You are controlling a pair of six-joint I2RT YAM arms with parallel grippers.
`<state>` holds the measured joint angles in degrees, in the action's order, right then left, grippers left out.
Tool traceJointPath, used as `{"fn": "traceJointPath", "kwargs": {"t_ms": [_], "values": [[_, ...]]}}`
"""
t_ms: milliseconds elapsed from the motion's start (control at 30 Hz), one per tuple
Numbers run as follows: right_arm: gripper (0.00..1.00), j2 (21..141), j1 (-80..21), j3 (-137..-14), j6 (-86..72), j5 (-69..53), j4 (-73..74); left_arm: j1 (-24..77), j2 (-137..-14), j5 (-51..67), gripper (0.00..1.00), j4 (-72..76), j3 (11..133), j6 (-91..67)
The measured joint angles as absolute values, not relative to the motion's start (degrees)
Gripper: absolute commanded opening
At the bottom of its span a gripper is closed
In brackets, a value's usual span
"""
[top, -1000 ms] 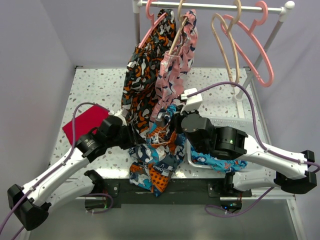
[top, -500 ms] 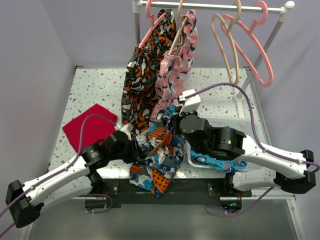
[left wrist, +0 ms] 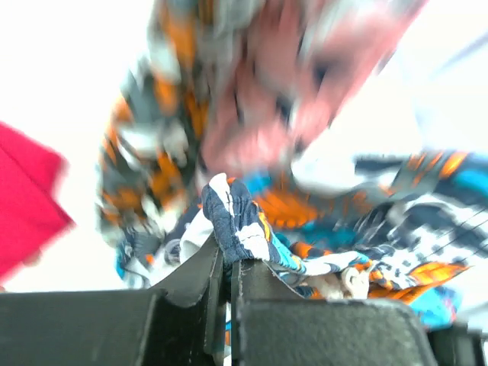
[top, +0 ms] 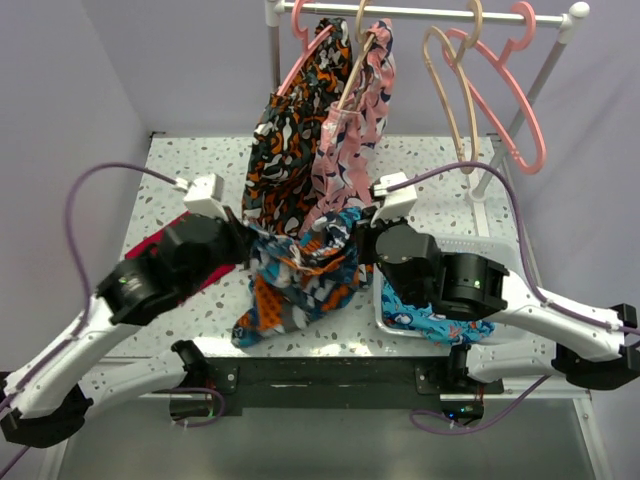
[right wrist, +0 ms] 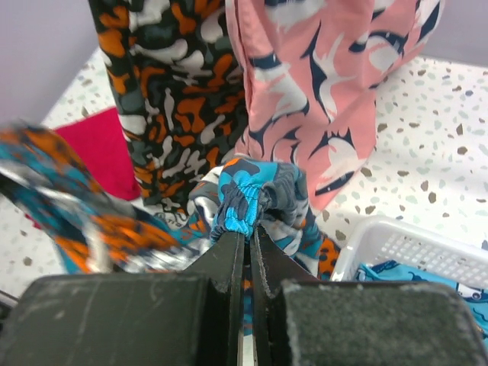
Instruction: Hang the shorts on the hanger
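The shorts (top: 300, 285), in blue, orange, black and white print, hang above the table, held up between my two grippers. My left gripper (top: 254, 250) is shut on one bunched edge of the shorts (left wrist: 236, 217); the jaws show closed on the fabric in the left wrist view (left wrist: 226, 259). My right gripper (top: 352, 238) is shut on the gathered waistband (right wrist: 252, 194), jaws pressed together (right wrist: 248, 236). The empty cream-beige hanger (top: 447, 90) hangs on the rail at the back right, apart from both grippers.
On the rail (top: 430, 12) hang black-orange-white shorts (top: 285, 150), pink patterned shorts (top: 350, 140) and a pink hanger (top: 520, 110). A white basket (right wrist: 381, 244) with turquoise shorts (top: 430, 325) sits under my right arm. A red cloth (top: 145, 255) lies at the left.
My left arm has swung up and back from the front edge, lifting its end of the shorts. The shorts no longer hang over the table edge and now spread between both grippers.
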<state>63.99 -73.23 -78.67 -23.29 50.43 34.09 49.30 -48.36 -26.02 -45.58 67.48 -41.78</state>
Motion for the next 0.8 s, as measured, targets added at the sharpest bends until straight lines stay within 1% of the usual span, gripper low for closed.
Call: {"fn": "traceJointPath", "kwargs": {"t_ms": [100, 267, 367, 400, 500, 533, 567, 667, 733, 800], "values": [[0.00, 62.9, -73.3, -82.6, -22.2, 50.4, 34.2, 49.3, -50.6, -30.7, 0.00, -48.9, 82.1, -35.7], [0.00, 60.8, -73.3, -90.0, -20.2, 49.9, 33.2, 49.3, -55.7, -31.7, 0.00, -54.6, 102.0, -29.0], [0.00, 59.1, -73.6, -93.6, -19.8, 48.8, 32.2, 49.4, -58.3, -31.0, 0.00, -56.1, 108.5, -26.5], [0.00, 58.8, -73.6, -94.1, -19.8, 48.4, 32.0, 49.5, -58.7, -30.8, 0.00, -56.2, 108.9, -26.1], [0.00, 58.4, -73.6, -93.7, -20.5, 48.4, 32.5, 49.6, -58.5, -30.1, 0.00, -56.1, 105.1, -25.7], [0.00, 58.0, -73.6, -92.3, -21.0, 48.5, 32.5, 49.6, -58.1, -30.1, 0.00, -55.9, 102.7, -25.7], [0.00, 57.6, -73.5, -90.1, -21.8, 48.5, 32.7, 49.5, -56.8, -30.2, 0.00, -54.5, 97.4, -25.9], [0.00, 56.9, -72.1, -79.1, -25.3, 47.3, 33.2, 49.5, -52.9, -30.0, 0.00, -52.3, 83.0, -26.6], [0.00, 58.0, -69.0, -71.8, -27.8, 43.2, 33.1, 49.5, -50.8, -29.2, 0.00, -51.3, 73.1, -27.7], [0.00, 60.6, -63.0, -63.2, -30.2, 35.8, 31.4, 49.5, -48.8, -28.2, 0.00, -49.6, 64.0, -29.4]]}}
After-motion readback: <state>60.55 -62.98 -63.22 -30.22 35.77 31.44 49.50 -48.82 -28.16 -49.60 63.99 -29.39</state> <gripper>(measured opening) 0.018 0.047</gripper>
